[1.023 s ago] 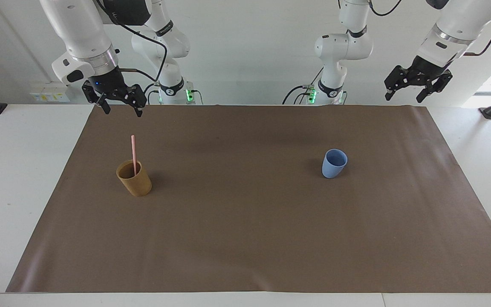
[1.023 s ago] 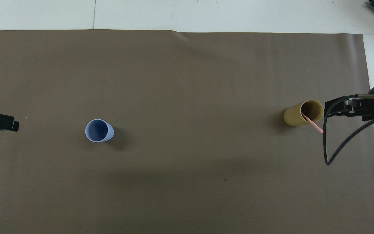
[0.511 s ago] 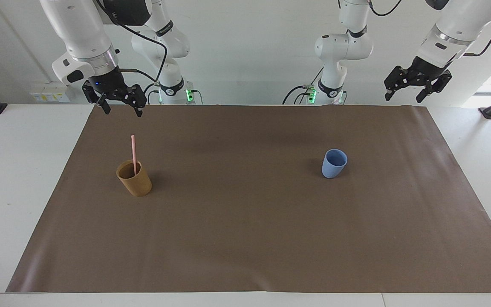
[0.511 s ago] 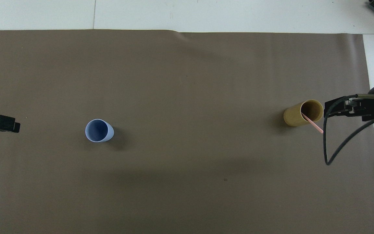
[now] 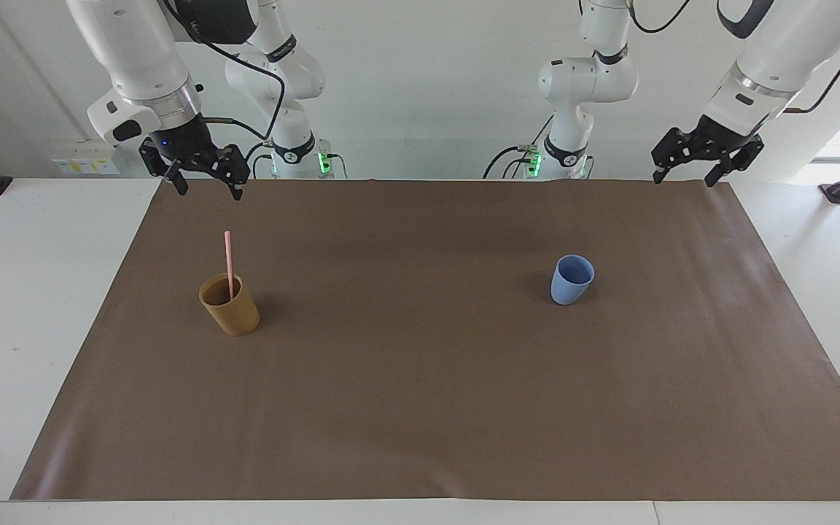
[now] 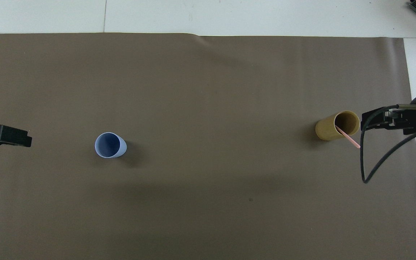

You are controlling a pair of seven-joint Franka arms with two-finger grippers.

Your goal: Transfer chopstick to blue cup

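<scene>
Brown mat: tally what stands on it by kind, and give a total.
Cups: 2, the blue cup and the tan cup.
Chopsticks: 1, the chopstick, standing in the tan cup.
Total: 3.

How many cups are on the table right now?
2. The tan-brown cup stands toward the right arm's end of the brown mat, with the chopstick in it. The blue cup stands toward the left arm's end. None seems hidden.

Both arms glossy white w/ silver wrist rings. Black end effectors (image 5: 205,182), black cables; green LEDs at bases.
</scene>
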